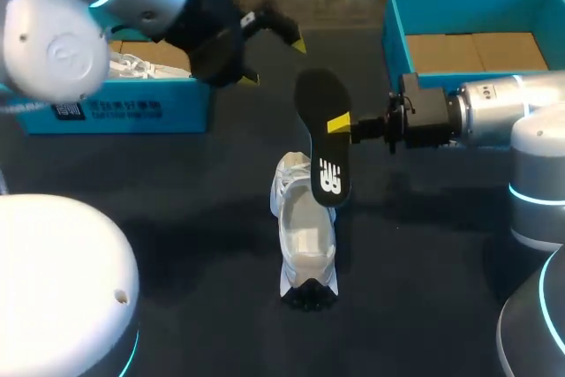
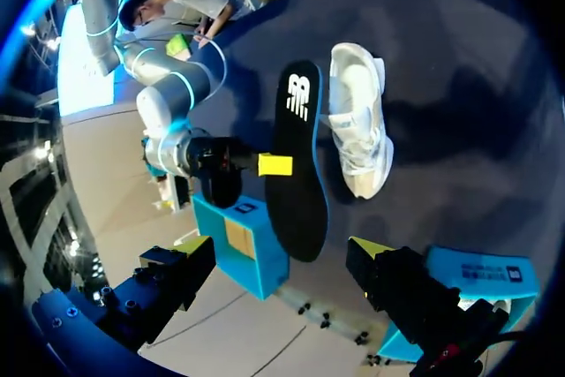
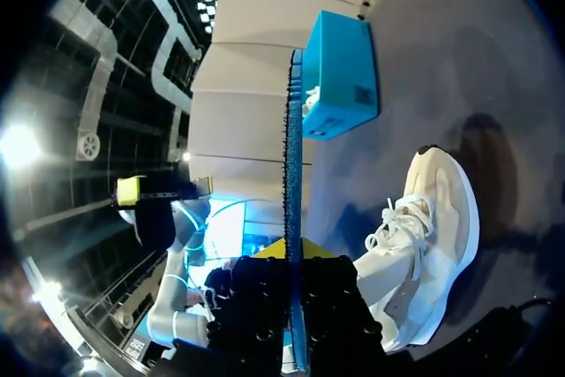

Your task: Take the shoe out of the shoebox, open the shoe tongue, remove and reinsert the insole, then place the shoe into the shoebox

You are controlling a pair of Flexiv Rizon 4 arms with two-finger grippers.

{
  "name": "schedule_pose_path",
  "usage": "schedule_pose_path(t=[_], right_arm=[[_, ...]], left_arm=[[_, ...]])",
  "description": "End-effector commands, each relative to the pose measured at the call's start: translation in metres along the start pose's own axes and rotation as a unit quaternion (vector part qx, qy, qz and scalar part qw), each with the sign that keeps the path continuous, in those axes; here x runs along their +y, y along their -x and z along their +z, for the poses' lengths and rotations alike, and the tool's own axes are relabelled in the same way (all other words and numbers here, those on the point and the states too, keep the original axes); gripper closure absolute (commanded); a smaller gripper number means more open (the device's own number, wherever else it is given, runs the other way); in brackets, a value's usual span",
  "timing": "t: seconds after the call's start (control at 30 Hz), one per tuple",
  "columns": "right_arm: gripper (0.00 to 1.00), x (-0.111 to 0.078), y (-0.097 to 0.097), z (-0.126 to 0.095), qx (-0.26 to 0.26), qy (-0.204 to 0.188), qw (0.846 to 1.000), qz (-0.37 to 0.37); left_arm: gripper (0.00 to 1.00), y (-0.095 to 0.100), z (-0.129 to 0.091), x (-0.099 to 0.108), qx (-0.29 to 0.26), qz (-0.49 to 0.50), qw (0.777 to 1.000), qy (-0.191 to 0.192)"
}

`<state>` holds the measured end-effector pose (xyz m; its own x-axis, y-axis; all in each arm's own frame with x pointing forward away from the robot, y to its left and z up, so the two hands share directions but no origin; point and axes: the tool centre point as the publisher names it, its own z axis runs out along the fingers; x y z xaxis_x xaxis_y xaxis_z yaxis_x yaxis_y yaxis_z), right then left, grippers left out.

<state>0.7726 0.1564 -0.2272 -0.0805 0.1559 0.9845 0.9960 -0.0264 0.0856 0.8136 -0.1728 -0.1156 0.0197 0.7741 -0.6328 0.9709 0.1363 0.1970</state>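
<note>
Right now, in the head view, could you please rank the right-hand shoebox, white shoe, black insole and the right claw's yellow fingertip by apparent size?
1. Blue shoebox.
2-3. White shoe and black insole look alike; the insole is held nearer the camera, so unranked.
4. The yellow fingertip.

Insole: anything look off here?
Nothing stands out. The insole is out of the shoe, held by its edge in the right end effector; the shoe sits upright and intact on the table.

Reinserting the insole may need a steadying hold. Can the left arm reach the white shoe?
Probably yes: the white mesh sneaker stands with that arm's side unblocked; the black foam insole, in the right arm's jaws, hangs above it.
</note>
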Motion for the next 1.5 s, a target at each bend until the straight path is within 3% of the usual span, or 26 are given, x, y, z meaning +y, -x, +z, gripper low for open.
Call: schedule_pose_path(t=[0.03, 0.23, 0.47, 0.93, 1.2, 1.5], right_arm=[[1.00, 0.000, 0.001, 0.001, 0.000, 0.001, 1.000, 0.000], [1.00, 0.000, 0.001, 0.001, 0.000, 0.001, 1.000, 0.000], [1.00, 0.000, 0.001, 0.001, 0.000, 0.001, 1.000, 0.000], [1.00, 0.000, 0.001, 0.001, 0.000, 0.001, 1.000, 0.000], [1.00, 0.000, 0.001, 0.001, 0.000, 0.001, 1.000, 0.000], [1.00, 0.000, 0.001, 0.001, 0.000, 0.001, 1.000, 0.000]], left_arm=[[0.00, 0.010, 0.006, 0.007, 0.198, 0.022, 0.978, -0.058], [0.00, 0.011, 0.013, -0.004, 0.240, 0.048, 0.965, -0.095], [0.00, 0.012, 0.020, -0.011, 0.282, 0.061, 0.952, -0.100], [0.00, 0.013, 0.046, -0.005, 0.298, 0.072, 0.944, -0.127], [0.00, 0.009, 0.042, -0.001, 0.231, 0.025, 0.966, -0.115], [0.00, -0.009, 0.024, -0.003, 0.069, -0.059, 0.989, -0.121]])
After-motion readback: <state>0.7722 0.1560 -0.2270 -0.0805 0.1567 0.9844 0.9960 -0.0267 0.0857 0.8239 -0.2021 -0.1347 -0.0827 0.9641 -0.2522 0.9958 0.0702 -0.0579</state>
